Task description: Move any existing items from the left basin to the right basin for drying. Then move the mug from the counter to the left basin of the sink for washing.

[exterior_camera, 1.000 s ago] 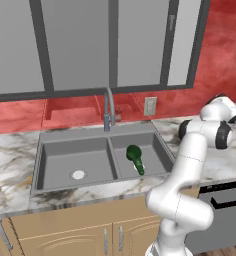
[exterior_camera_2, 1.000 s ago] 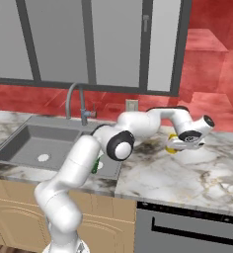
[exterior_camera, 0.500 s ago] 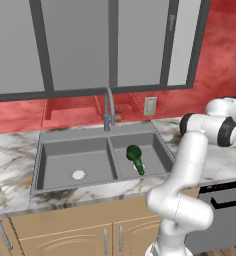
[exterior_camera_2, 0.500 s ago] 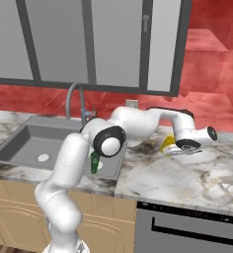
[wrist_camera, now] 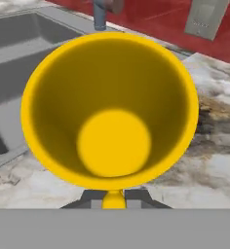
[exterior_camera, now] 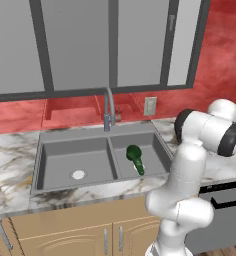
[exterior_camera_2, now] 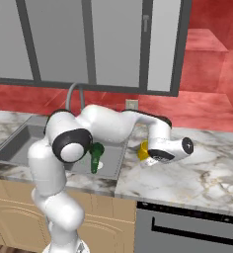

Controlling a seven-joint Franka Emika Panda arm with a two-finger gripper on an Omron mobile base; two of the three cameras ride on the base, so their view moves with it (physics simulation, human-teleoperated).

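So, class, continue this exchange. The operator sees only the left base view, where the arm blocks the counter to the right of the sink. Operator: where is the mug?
Observer: The right base view shows the yellow mug held above the counter, right of the sink, at the hand.
Operator: Anything inside it?
Observer: No, the hand view looks into its mouth and it is empty.
Operator: Is it gripped?
Observer: A yellow part sits between the finger tips of the gripper; they have closed on it.

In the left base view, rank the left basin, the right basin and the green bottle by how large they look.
1. left basin, clearly the widest.
2. right basin, narrower than its twin.
3. green bottle, far smaller, lying inside the right basin.
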